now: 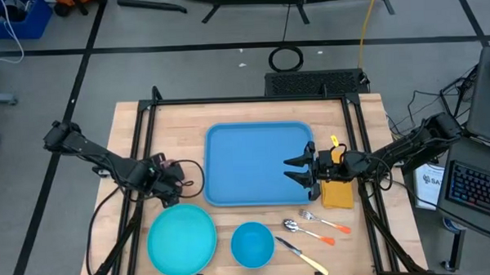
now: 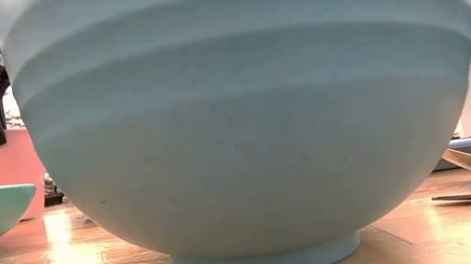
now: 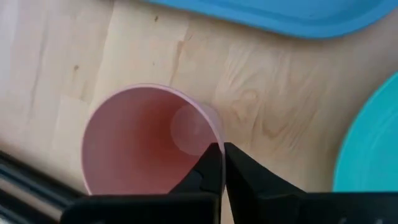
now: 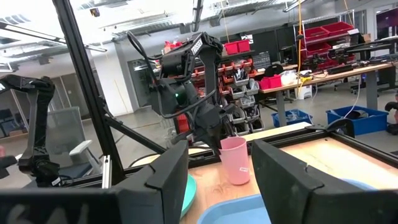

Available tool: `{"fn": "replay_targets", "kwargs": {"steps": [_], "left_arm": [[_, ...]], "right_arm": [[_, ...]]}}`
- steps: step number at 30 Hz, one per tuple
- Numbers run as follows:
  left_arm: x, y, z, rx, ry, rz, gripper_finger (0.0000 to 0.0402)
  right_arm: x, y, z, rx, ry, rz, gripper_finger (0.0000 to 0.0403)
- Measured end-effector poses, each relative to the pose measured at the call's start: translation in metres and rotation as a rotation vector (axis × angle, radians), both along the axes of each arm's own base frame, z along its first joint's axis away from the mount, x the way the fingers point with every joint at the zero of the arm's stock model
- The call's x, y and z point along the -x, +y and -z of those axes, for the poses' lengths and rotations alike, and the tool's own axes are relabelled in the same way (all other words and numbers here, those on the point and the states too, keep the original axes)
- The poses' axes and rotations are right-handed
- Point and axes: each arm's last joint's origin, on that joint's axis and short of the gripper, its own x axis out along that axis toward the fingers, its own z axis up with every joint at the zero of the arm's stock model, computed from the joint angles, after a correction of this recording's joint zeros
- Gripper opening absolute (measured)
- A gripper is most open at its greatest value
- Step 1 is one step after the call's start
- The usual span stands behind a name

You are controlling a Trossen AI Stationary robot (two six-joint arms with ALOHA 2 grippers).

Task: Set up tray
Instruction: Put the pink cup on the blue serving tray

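Pink cup (image 3: 146, 140) stands on the counter (image 1: 231, 215) just beside the empty tray (image 1: 254, 162), its rim pinched in the closed left pincer (image 3: 222, 165). That thin one-wall hold could let it swing or slip during a lift. Right pincer (image 1: 298, 169) hovers open over the tray, risking collision.

text: none legible | tray (image 1: 254, 162): no markings | plate (image 1: 181, 238), bowl (image 1: 252, 243): plain | white sheet (image 1: 430, 184) off the table's right edge: print too small to read | red bins (image 4: 323, 31) in the room behind: labels unreadable
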Motion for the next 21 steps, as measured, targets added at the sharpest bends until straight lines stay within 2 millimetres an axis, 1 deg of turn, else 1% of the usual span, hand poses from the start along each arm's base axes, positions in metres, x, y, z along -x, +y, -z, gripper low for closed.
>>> {"fn": "replay_targets", "kwargs": {"steps": [5,12,17,21], "left_arm": [[-0.005,-0.001,-0.017,-0.009,-0.062,0.024,0.0006],[-0.017,-0.001,-0.055,-0.052,-0.186,0.083,0.0005],[-0.028,0.007,-0.080,-0.063,-0.273,0.116,0.0005],[-0.046,0.018,-0.092,-0.042,-0.364,0.162,0.0005]], "right_arm": [[0.000,0.000,0.000,0.002,0.001,0.003,0.0166],[0.000,0.000,0.000,0.003,0.002,0.005,0.0166],[0.000,0.000,0.000,0.003,0.004,0.005,0.0166],[0.000,0.000,0.000,0.004,0.004,0.005,0.0166]]}}
